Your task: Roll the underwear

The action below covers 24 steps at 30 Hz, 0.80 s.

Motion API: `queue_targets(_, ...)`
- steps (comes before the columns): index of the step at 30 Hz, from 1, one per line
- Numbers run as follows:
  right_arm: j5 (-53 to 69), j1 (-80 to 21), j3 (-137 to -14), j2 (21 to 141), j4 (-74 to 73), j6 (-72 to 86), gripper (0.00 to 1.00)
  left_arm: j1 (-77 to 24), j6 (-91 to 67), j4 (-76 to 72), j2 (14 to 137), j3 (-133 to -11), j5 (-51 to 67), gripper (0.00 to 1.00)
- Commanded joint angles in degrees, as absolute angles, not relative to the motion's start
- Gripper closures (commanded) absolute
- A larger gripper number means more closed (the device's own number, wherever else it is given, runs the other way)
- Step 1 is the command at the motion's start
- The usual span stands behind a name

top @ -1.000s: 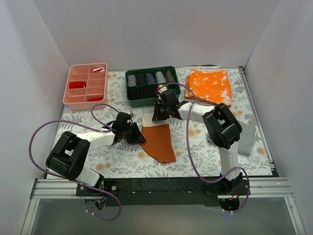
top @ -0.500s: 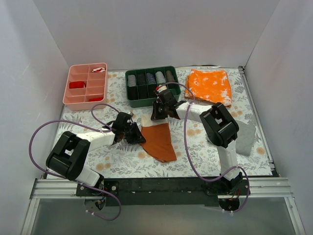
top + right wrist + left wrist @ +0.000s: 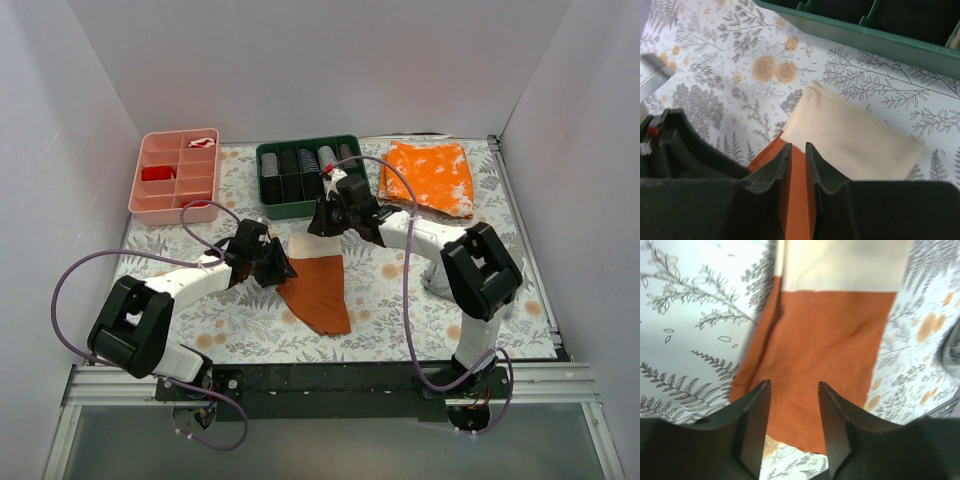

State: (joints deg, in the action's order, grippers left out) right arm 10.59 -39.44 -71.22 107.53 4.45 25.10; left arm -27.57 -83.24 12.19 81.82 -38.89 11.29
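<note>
left hand low at left edge of underwear, fingers parted, nothing pinched between. right hand at far edge over the cream fold, fingers only a slit apart, rust cloth showing in the slit, can't tell if pinched or free. underwear flat on floral desk between the 2 hands, rust-orange face up, cream band across far end, lying just near of green tray but apart from it.
</note>
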Motion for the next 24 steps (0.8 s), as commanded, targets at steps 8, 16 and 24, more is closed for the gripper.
queue_targets(8,12.2,-44.1,-52.7,90.8,1.1,27.4,0.8,-27.6,-81.1,19.3,75.8,-47.2,7.9,0.44)
queue_targets(16,9.1,-50.4,-41.3,83.3,1.5,32.7,0.83,-27.6,-80.9,20.3,75.4,-48.0,6.9,0.38)
queue_targets(24,6.5,-52.9,-36.0,79.4,0.3,36.1,0.85,-27.6,-77.9,17.4,81.6,-54.6,14.5,0.38)
